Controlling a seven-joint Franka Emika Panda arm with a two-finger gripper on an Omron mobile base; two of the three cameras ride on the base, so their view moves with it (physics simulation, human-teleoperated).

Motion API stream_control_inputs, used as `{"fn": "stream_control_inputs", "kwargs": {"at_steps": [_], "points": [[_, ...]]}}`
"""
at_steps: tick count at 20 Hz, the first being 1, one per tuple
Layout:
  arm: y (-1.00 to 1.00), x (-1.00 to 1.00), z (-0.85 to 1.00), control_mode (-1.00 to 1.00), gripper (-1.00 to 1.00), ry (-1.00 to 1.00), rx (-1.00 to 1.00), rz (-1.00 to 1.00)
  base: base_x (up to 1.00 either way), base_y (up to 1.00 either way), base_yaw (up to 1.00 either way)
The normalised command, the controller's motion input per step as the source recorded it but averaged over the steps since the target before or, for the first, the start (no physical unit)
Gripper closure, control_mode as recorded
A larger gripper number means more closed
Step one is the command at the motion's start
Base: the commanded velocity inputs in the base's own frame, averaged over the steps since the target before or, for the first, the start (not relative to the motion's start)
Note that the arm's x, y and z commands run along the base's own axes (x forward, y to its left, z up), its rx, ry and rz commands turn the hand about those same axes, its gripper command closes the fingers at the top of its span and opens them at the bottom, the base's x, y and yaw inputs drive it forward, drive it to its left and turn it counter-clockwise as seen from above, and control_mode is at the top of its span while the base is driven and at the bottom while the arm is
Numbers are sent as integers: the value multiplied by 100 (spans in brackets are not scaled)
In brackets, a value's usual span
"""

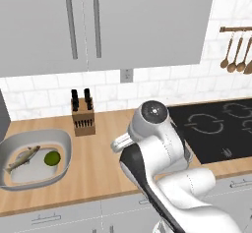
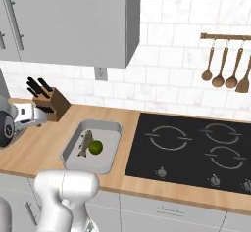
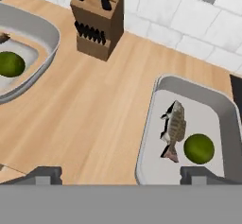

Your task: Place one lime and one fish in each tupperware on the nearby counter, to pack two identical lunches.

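We count two tupperware (image 3: 191, 83) (image 3: 42, 31) | each holds one fish (image 3: 174, 129), one lime (image 3: 199, 148) | our gripper (image 3: 120, 175) wide, empty

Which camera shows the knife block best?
The hand view: the knife block stands close and large at the top, slots and dark handles plain, between two tubs. In the left base view it is small, against the tile wall beside a tub. In the right base view it is small too, at the far left.
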Motion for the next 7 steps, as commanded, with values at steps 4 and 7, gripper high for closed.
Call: {"fn": "stream_control_inputs", "kwargs": {"at_steps": [4, 7], "points": [[0, -13, -21, -100, -100, 17, 0, 0, 0, 0, 0], [0, 0, -23, -100, -100, 16, -1, 0, 0, 0, 0]]}}
